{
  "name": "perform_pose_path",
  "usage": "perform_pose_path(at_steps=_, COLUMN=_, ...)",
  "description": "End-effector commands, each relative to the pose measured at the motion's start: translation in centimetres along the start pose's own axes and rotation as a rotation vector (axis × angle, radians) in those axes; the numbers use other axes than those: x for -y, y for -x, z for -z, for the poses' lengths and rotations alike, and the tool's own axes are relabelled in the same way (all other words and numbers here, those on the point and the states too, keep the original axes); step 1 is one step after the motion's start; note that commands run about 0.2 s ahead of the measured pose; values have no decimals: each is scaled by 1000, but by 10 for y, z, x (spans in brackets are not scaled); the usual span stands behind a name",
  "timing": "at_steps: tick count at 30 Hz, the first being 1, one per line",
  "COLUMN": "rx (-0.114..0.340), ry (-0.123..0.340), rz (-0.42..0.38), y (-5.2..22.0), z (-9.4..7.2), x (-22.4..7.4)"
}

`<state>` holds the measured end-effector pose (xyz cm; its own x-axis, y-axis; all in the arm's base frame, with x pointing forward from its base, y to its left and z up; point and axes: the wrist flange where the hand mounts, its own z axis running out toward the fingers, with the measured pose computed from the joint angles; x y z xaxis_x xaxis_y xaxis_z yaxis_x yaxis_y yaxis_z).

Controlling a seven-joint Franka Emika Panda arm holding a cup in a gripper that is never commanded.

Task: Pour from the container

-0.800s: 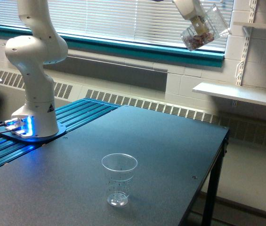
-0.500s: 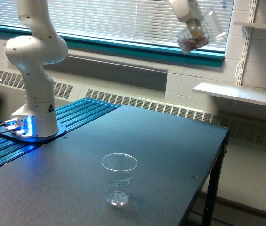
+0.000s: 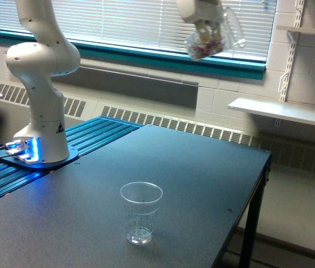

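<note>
Up near the top edge of the exterior view, right of centre: gripper (image 3: 206, 23) clamped on the container (image 3: 212, 38), a clear plastic cup held tilted, mouth toward the upper right, small brownish bits gathered at its lower left end. High above the dark table (image 3: 202, 167), well apart from everything on it. Lower centre: a second clear cup (image 3: 140, 213), upright, speckled with tiny dark dots, standing on the table. At left: white arm base (image 3: 41, 111) with blue lights, on a ribbed blue plate. Behind: blinds (image 3: 124, 22) and a teal sill.
</note>
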<state>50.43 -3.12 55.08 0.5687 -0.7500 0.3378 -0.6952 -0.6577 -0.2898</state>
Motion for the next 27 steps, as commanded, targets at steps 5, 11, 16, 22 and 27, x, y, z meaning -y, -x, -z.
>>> perform_pose_path(at_steps=5, rx=0, ry=52, rz=-180, y=8, z=-5, x=-48)
perform_pose_path(at_steps=11, rx=1, ry=79, rz=-255, y=14, z=-9, x=-76)
perform_pose_path(at_steps=16, rx=13, ry=128, rz=-303, y=21, z=-13, x=-96)
perform_pose_path(at_steps=22, rx=12, ry=124, rz=-392, y=29, z=-27, x=-122)
perform_pose_path(at_steps=27, rx=19, ry=144, rz=-454, y=38, z=-37, x=-142)
